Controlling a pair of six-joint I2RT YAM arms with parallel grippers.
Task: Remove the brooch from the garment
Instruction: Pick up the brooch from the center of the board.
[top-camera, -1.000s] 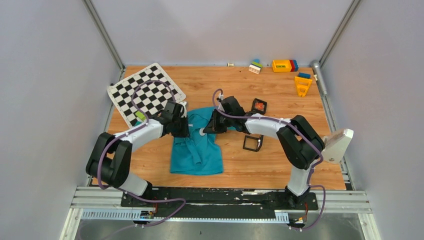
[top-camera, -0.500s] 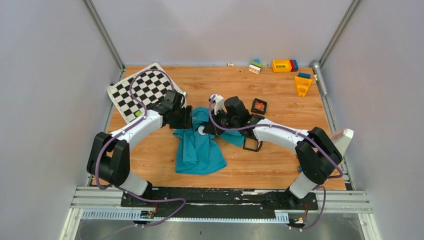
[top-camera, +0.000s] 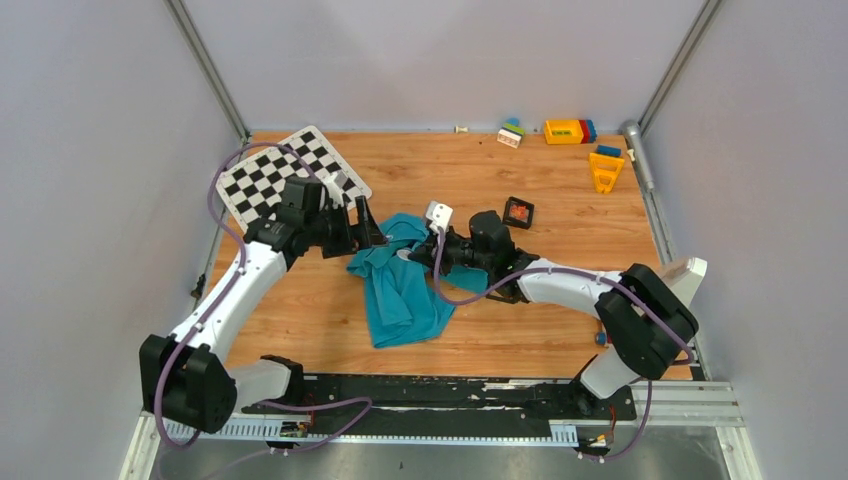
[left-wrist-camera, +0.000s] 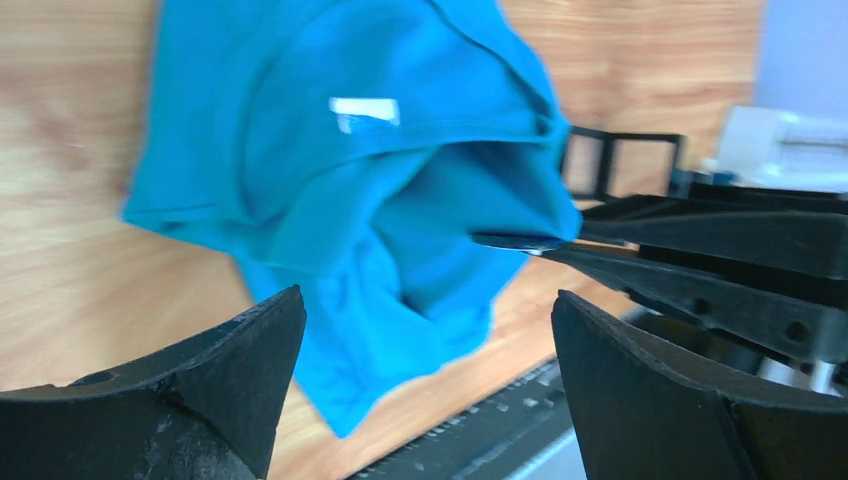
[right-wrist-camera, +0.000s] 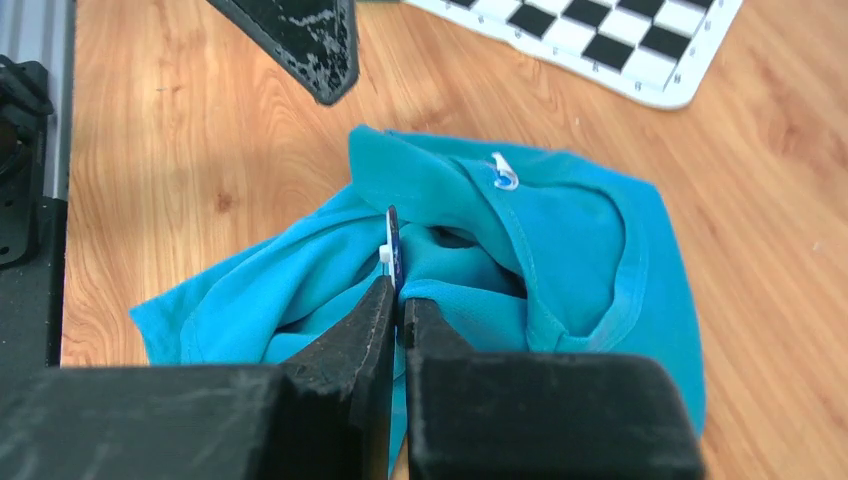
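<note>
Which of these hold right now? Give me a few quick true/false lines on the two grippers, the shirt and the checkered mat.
1. The left gripper is open and holds nothing. True.
2. The right gripper is open, clear of the shirt. False: it is shut, pinching a thin flat brooch at a fold of the teal-blue fabric shirt.
3. The shirt lies spread flat and smooth. False: it is bunched up, with folds drawn toward the right gripper.
4. The black-and-white checkered mat lies at the far left of the wooden table. True.
5. The shirt rests on the mat. False: it lies on bare wood beside it.
</note>
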